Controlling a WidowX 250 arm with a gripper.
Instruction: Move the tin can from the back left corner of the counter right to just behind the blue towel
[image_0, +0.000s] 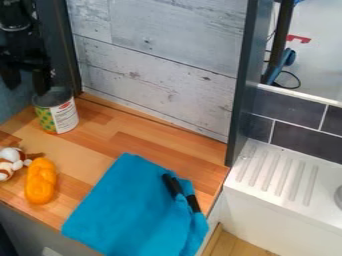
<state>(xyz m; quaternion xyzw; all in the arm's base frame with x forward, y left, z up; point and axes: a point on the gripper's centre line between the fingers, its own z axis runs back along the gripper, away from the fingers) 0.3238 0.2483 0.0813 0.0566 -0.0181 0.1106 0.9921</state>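
Two fingers (41, 81) of the black gripper (27, 89) are held apart at upper left, one seen at the rim of the can (65, 116) upright on the bench (113, 117), contact uncertain. The can is judged stiff and slightly slippery, its weight unclear with its contents hidden, and is best gripped by its wall at the rim, one finger inside and one outside. A plush toy (10, 159) is cut off by the left edge, and whatever the black handles (172, 186) belong to cannot be made out on the blue cloth (127, 200).
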